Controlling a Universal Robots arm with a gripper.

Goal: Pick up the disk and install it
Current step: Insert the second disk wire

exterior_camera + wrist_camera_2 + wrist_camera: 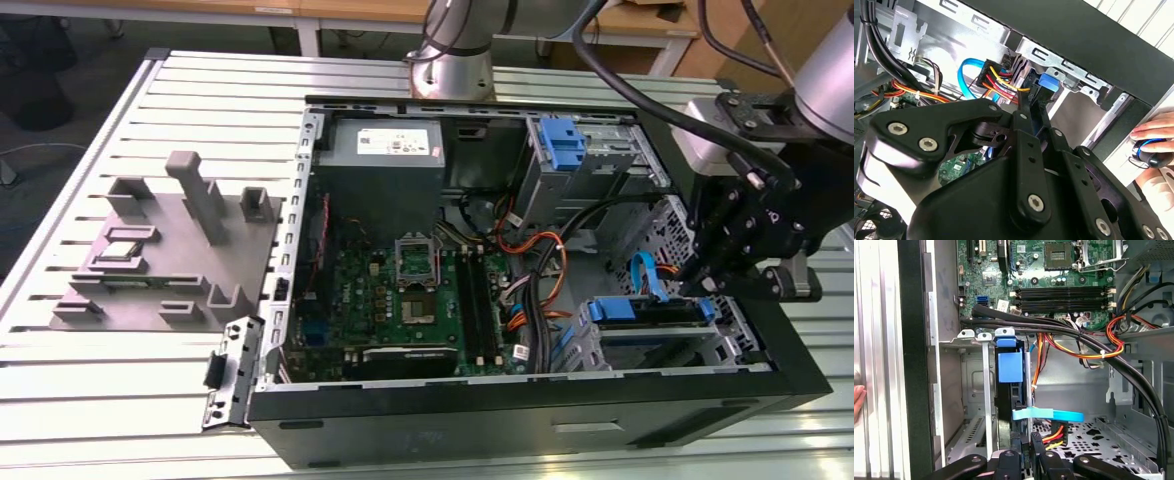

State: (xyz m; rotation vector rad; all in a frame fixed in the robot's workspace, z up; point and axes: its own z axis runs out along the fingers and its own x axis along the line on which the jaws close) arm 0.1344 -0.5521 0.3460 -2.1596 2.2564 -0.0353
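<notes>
Slatted metal benchtop [160,420] carries the open computer case [534,410] at frame centre. At right, the gripper [705,285] sits over the drive bay, fingers nearly closed on the disk [1009,385]. Seating appears underway; pressing it home would need a straight, even push.

The robot arm [461,40] is built of smooth silver-grey tube segments with rounded joint housings, its base column a ribbed light-grey cylinder. Thick black cables [641,95] loop from the upper arm toward the wrist. The wrist block [754,120] is black with a pale grey plate beside it. The end effector [1026,120] is matte black, made of flat angular linkage bars pinned with round silver screws [928,144], its narrow fingers [1024,107] equally black.
</notes>
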